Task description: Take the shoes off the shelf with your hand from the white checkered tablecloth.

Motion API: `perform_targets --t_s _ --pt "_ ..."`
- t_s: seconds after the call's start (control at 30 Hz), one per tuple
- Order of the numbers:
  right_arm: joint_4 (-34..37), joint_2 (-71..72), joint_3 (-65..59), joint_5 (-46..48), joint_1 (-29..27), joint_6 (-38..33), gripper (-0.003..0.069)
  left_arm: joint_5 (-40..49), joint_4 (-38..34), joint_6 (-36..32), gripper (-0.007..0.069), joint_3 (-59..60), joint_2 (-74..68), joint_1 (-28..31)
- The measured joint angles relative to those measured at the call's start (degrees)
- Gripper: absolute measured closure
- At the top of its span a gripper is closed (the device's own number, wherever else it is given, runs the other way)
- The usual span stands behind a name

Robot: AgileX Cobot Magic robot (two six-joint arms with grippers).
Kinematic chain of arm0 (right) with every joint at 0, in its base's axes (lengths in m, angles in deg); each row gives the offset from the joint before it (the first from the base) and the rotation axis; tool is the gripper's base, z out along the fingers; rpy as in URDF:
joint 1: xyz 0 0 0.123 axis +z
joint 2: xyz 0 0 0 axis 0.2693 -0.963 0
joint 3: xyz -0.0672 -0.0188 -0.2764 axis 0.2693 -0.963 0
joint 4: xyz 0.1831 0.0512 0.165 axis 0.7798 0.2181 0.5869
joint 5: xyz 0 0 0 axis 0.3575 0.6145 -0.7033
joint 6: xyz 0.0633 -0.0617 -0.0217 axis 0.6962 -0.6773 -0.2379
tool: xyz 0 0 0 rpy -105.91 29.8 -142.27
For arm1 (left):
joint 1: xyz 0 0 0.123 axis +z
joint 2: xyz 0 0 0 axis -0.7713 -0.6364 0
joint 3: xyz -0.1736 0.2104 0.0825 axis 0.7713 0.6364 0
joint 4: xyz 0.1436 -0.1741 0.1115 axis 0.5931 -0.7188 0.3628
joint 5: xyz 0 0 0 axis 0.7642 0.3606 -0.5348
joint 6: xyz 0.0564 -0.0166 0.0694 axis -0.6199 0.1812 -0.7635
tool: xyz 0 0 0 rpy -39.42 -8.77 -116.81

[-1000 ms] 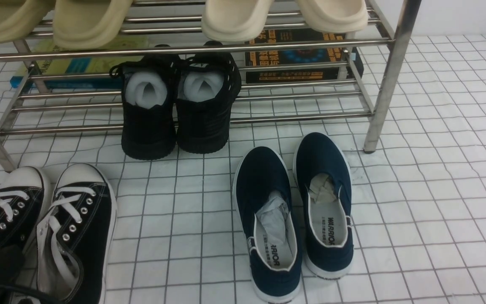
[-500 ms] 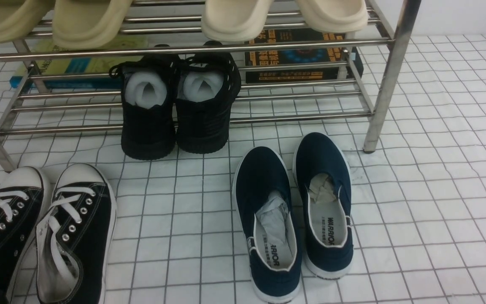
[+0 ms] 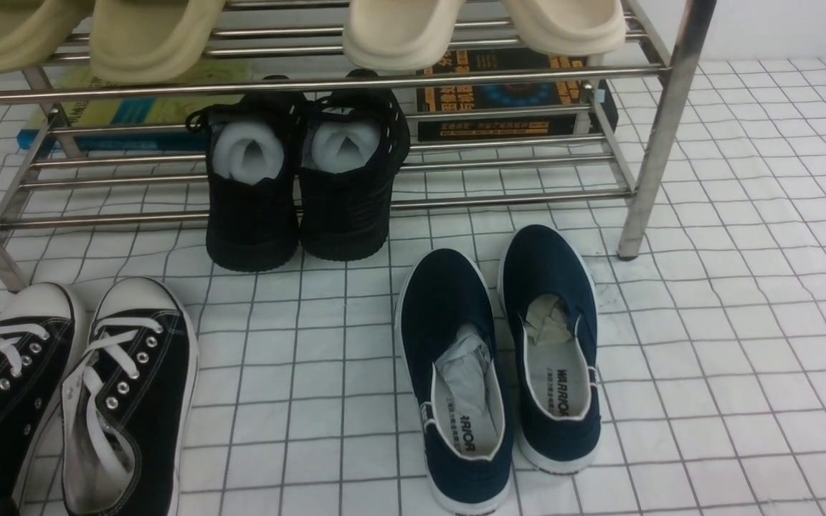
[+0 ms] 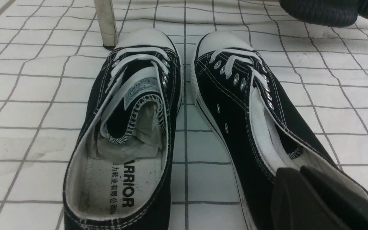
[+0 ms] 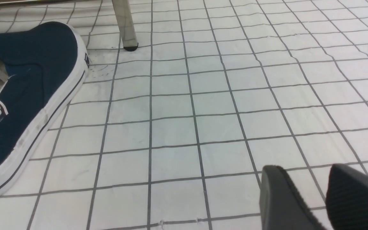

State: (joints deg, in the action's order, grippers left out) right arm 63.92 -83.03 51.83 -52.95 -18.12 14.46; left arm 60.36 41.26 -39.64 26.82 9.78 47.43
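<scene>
Black canvas with white laces: sneakers down at 8 o'clock in the front view, side by side on the white checkered tablecloth, toes pointing toward 12 o'clock and the steel shelf, already off its tubes and just beside its front leg. Probably light, soft in the uppers, stiff only along the rubber sole and toe cap; likely to fold if pinched at the tongue or laces. Best taken at the heel collar, one finger inside and one outside, or across the sole edge. Loose laces likely to snag.

Left gripper close behind the heel of one sneaker, holding nothing visible; fingers nearly closed. Right gripper low over bare cloth, narrowly parted, empty, near the navy slip-ons.
</scene>
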Motion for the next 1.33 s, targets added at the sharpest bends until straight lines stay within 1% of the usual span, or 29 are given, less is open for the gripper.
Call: perform_targets --t_s 0.73,1.33 --pt "0.0 0.0 0.0 0.0 0.0 0.0 0.042 0.05 0.11 0.2 0.0553 0.0 0.0 -0.08" --pt "0.0 0.0 0.0 0.0 0.0 0.0 0.042 0.1 0.15 0.2 0.0549 0.0 0.0 -0.08"
